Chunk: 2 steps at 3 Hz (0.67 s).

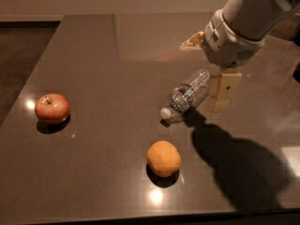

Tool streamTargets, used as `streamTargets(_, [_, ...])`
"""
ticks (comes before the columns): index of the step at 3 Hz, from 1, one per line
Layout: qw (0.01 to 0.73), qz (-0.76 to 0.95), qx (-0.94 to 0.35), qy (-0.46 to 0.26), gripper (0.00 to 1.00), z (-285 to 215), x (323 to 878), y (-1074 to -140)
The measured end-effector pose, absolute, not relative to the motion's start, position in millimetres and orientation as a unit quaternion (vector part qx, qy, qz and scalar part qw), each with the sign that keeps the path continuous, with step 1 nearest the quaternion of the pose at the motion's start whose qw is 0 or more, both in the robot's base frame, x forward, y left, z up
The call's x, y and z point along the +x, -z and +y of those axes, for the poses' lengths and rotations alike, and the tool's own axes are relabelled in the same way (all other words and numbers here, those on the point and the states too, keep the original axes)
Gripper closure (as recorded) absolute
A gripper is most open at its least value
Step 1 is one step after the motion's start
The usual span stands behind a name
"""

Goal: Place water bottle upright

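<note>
Lying on side on table (93,55): bottle (187,95), cap (165,113) pointing lower-left. Gripper (224,92) just right of it, fully open. Apple (52,108) left, orange (163,158) front.

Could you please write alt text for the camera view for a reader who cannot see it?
A water bottle lies on its side on a dark table, the robot's gripper close beside it; an apple and orange sit nearby.
</note>
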<state>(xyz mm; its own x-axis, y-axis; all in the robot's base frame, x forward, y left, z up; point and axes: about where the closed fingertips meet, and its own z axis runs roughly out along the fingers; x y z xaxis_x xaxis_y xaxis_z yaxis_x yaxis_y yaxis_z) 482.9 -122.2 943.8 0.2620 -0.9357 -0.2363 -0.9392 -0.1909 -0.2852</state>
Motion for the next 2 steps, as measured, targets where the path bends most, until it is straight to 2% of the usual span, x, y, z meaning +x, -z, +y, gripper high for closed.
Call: streamTargets(2, [0.126,0.473,-0.872,0.000,0.00,-92,491,-887])
